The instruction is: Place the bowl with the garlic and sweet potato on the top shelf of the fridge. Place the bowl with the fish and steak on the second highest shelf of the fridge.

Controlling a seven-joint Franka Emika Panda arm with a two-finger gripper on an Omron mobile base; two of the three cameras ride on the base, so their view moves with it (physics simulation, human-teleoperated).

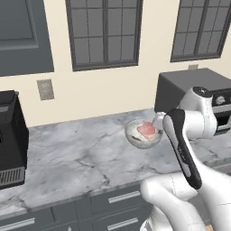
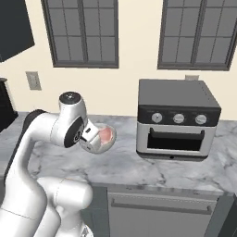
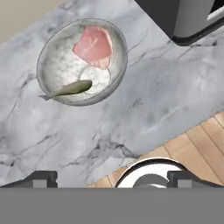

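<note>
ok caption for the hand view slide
Open gripper hovers above a grey marbled bowl holding a pink steak and an olive fish on the marble counter.

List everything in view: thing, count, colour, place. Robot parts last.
bowl: one, pale grey, on the counter left of the oven
steak: one, pink, in the bowl
fish: one, olive, in the bowl
oven: one, dark grey, on the counter at right
counter: one, grey marble, under the windows
windows: two, dark frames, on the wall
outlets: two, grey, on the wall
pincer: one, dark tips, open, above the counter edge
</note>
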